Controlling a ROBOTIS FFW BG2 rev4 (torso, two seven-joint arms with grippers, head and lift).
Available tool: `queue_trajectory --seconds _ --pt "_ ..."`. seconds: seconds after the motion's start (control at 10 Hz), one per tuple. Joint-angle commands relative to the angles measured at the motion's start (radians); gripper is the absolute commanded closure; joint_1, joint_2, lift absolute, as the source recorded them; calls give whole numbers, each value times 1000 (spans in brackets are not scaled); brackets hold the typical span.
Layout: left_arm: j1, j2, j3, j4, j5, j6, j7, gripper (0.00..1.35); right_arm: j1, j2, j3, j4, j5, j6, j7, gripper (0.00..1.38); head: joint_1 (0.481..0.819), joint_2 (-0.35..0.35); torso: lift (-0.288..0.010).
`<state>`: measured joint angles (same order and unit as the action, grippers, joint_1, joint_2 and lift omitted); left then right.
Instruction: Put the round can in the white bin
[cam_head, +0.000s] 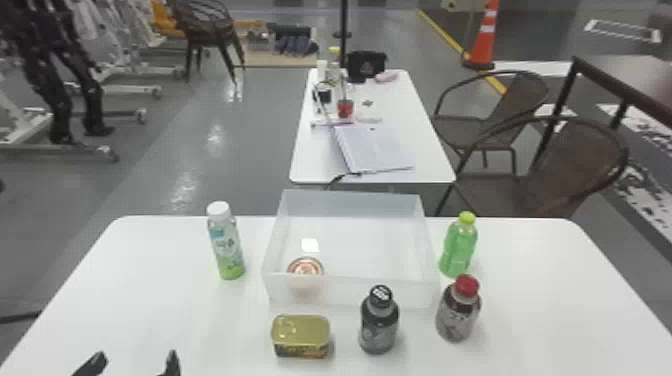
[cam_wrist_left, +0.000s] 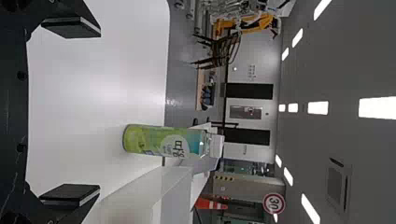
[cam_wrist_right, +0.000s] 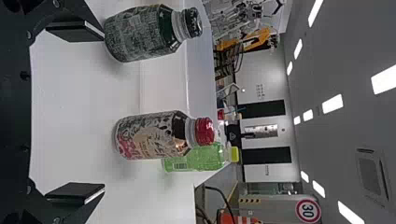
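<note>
In the head view, the round can (cam_head: 305, 267) is inside the white bin (cam_head: 370, 292), at its near-left corner. The left gripper (cam_head: 136, 356) is on the robot's side of the bin and out past its left wall, so the can lies ahead of it and to its right. That makes the left arm the nearer one, though the placing looks done and the next move probably calls only for keeping clear. The can seems to stand on its base, long axis upright, round lid up.

Both grippers are spread wide and empty; the right gripper (cam_wrist_right: 103, 112) is in front of the bin, towards its right side, near the dark bottle (cam_wrist_right: 140, 32).

The can's lower body is a blur through the bin's cloudy front wall (whether it touches that wall, I cannot tell). The head view's bottom edge cuts off the left gripper behind its fingertips.
</note>
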<state>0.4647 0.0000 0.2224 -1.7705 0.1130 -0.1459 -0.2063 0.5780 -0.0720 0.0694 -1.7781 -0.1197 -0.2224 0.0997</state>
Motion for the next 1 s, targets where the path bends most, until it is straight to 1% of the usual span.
queue_trajectory --seconds 0.0,0.9 --pt "28 -3 -8 2 2 -23 15 127 9 0 0 -3 0 0 0 153 549 0 -100" --pt "20 -3 -26 17 28 -14 15 127 11 0 0 -7 2 0 0 153 549 0 -100"
